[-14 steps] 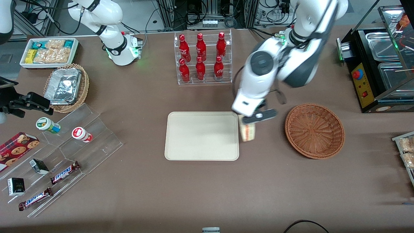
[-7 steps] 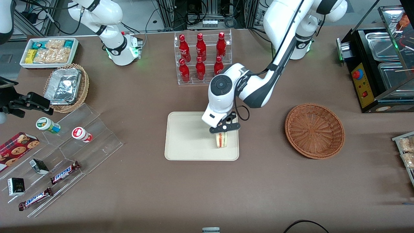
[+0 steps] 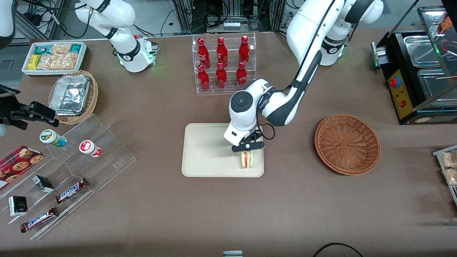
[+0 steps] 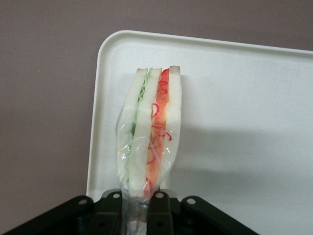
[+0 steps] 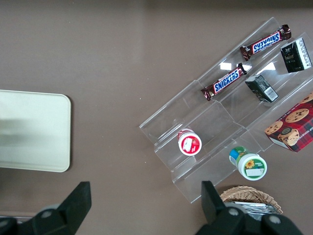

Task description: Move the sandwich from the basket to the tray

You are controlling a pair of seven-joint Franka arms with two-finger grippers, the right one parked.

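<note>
Over the tray [image 3: 207, 150], at the corner nearest the basket [image 3: 347, 144], the gripper [image 3: 248, 147] holds the plastic-wrapped sandwich [image 3: 246, 159] by one end, fingers [image 4: 111, 215] closed tight on it. Its red and green filling edges face up. Toward the working arm's end of the table, the woven basket has nothing inside. An acrylic rack [image 3: 225, 64] holds six red bottles [image 3: 221, 76].

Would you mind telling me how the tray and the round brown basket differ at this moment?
The tray is flat, cream and rectangular; the basket is round, reddish-brown woven wicker. The tray has the sandwich over its corner nearest the basket, gripped by the gripper; the basket holds nothing. Both sit on the brown table, the basket nearer the working arm's end.
</note>
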